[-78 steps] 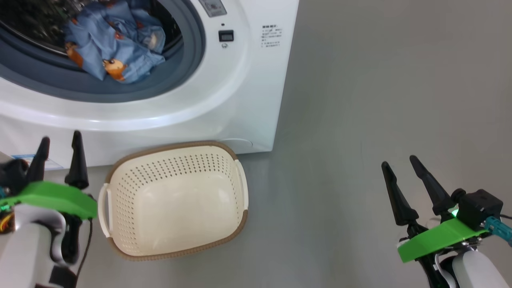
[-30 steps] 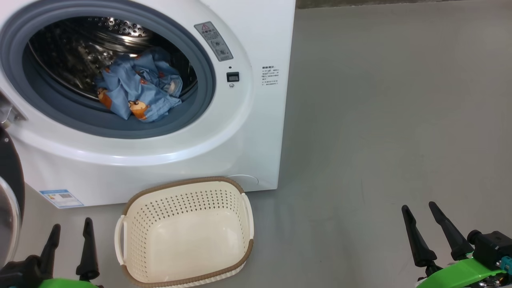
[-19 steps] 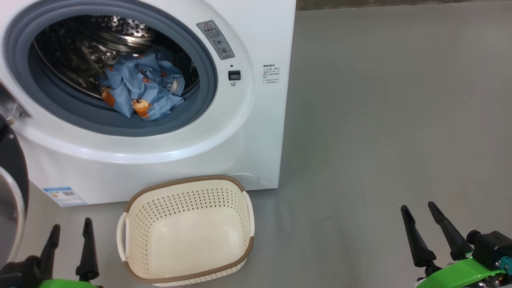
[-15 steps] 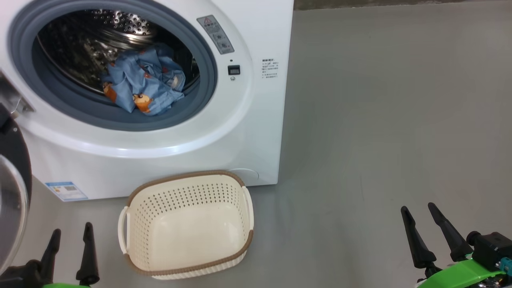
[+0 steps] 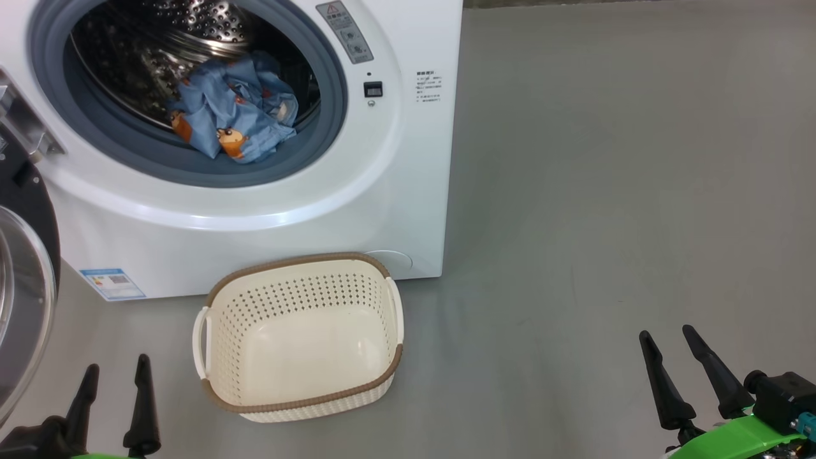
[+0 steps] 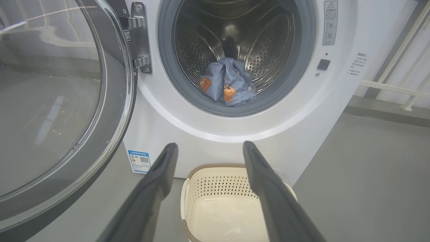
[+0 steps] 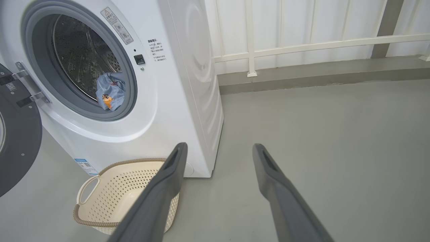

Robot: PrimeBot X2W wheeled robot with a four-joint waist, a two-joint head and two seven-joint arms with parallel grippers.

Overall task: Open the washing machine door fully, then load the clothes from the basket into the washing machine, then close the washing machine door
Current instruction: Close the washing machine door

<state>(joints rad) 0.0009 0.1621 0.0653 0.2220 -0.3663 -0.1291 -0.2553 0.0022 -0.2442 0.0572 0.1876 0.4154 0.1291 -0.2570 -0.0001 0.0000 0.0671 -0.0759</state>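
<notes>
- Standing fully open at the far left, the washing machine door (image 5: 25, 299) is swung back on its hinge, its black rim and glass bowl turned away from the drum mouth so the opening is free.
- Just right of the door's lower edge, the left gripper (image 5: 118, 363) hovers well above the floor (image 5: 605, 191), fingers spread and nothing between them. Its wrist view looks across at the door and the drum mouth, so it seems the arm better placed to push the door shut.
- Next comes the washing machine (image 5: 268, 210), front open. The clothes (image 5: 233, 121) lie bunched in blue folds at the front of the steel drum, down against the grey gasket (image 5: 319, 137) (a fold there might catch in the door). No cream piece can be made out.
- Below, the basket (image 5: 299, 258) sits on the floor just in front of the machine's base, empty. Loading therefore looks done, with only the closing left.
- At the far right, the right gripper (image 5: 665, 333) is likewise released and empty, well apart from basket and machine, out of the door's swing.
</notes>
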